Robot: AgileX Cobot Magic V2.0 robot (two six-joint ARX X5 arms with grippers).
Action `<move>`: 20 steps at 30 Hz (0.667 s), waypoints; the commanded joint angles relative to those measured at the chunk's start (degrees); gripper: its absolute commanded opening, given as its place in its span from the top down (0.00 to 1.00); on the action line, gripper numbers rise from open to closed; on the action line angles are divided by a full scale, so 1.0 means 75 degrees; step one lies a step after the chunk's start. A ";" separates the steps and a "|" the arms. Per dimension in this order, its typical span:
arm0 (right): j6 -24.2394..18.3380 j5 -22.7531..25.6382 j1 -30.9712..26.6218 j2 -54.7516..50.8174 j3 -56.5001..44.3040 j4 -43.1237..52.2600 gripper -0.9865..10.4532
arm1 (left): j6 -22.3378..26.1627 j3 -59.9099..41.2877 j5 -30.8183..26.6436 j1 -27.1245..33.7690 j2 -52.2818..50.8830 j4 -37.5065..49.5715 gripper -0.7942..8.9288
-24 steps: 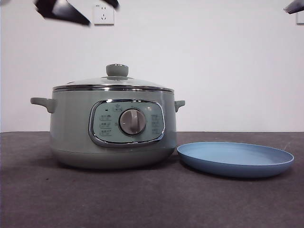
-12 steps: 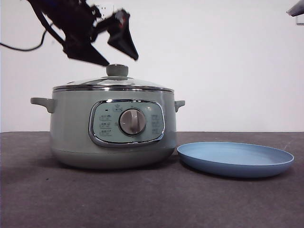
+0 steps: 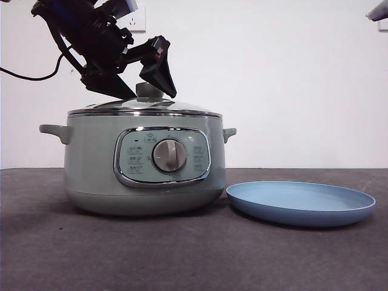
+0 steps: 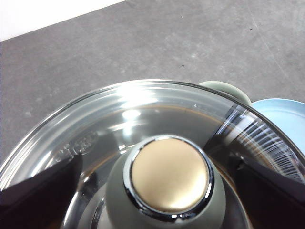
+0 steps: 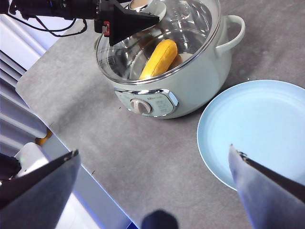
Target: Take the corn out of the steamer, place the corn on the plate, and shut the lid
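The sage-green steamer [image 3: 91, 157] stands on the dark table with its glass lid [image 3: 145, 106] on. My left gripper [image 3: 151, 94] has come down over the lid's knob [image 4: 167, 176] and is open, one jaw on each side, with gaps showing between jaws and knob. From high up, the right wrist view shows the yellow corn [image 5: 158, 58] lying inside the steamer [image 5: 200, 81] under the lid [image 5: 190, 24]. The light-blue plate [image 3: 300, 203] lies empty to the steamer's right. My right gripper [image 5: 152, 191] hangs open far above the table, near the plate [image 5: 259, 129].
A wall socket [image 3: 136, 21] sits behind the left arm, and a black cable [image 3: 24, 76] trails off to the left. The table's front edge [image 5: 71, 152] runs below the steamer in the right wrist view. A steamer handle [image 4: 224, 88] juts toward the plate.
The left arm dropped from the top left corner down onto the lid, and its open jaws now flank the knob. The right arm, steamer and plate have not moved.
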 commanded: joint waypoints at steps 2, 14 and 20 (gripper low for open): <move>0.0026 0.0023 0.0009 0.0012 0.0023 0.0026 0.42 | 0.0085 -0.0017 0.0017 -0.0029 0.0038 -0.0128 0.78; 0.0026 0.0035 0.0009 0.0012 0.0023 0.0029 0.42 | 0.0050 -0.0012 0.0052 -0.0035 0.0029 -0.0192 0.93; 0.0029 0.0038 0.0009 0.0012 0.0023 0.0032 0.42 | -0.0187 0.0067 0.0434 -0.0029 -0.0201 -0.0111 0.93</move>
